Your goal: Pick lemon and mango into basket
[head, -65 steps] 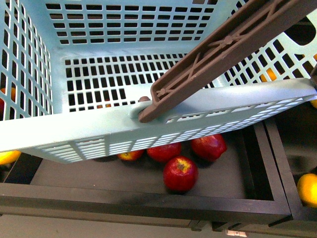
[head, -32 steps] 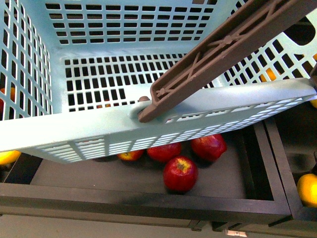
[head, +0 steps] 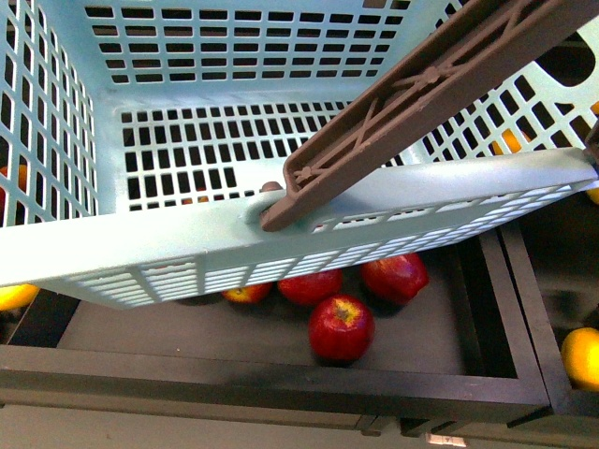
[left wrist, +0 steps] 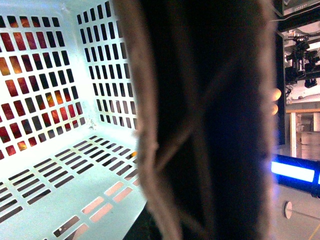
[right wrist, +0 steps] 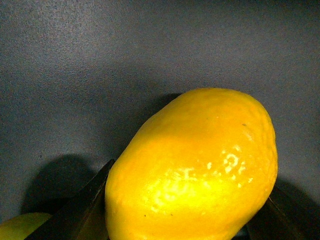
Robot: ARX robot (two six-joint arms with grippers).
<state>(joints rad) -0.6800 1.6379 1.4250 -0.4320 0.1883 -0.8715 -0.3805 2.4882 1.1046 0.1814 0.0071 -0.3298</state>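
Note:
The pale teal basket hangs tilted above the fruit trays and fills most of the front view. Its brown handle crosses it diagonally. In the left wrist view that handle blocks the middle, with the basket's slotted wall behind it. My left gripper is shut on the handle, and its fingers are hidden. My right gripper is shut on the lemon, bright yellow and pitted, with dark fingers on either side. It sits over a grey surface. The mango is out of view.
Red apples lie in a dark tray under the basket. A divider separates it from a tray holding a yellow-orange fruit. Another yellow fruit shows at the far left. A greenish fruit lies beside the lemon.

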